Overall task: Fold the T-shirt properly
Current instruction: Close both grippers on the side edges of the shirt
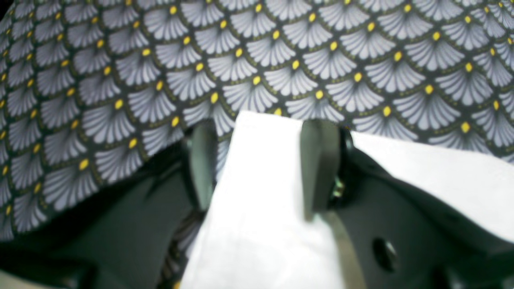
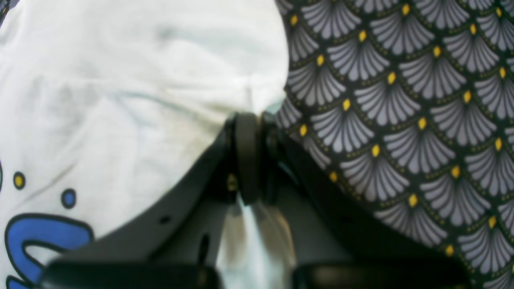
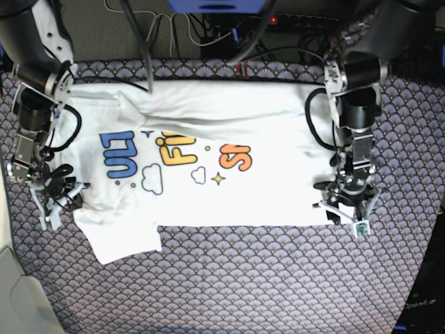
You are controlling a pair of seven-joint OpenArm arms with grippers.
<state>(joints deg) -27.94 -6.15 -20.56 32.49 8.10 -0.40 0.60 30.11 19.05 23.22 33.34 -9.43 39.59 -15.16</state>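
Two grippers at the near edge of the T-shirt (image 3: 208, 153), which lies spread print-up on the patterned cloth (image 3: 243, 278).
Right gripper (image 2: 248, 120) is clamped tight on the shirt's edge beside the blue lettering. Left gripper (image 1: 261, 160) has its jaws wide apart, with a white fold of the shirt between the fingers (image 1: 319, 168); actual grip unclear.

One T-shirt (image 3: 208, 174) lay on one patterned tablecloth (image 3: 278, 278); two grippers were at it, the left gripper (image 3: 345, 209) and the right gripper (image 3: 59, 202); three coloured printed words showed; two printed clouds.
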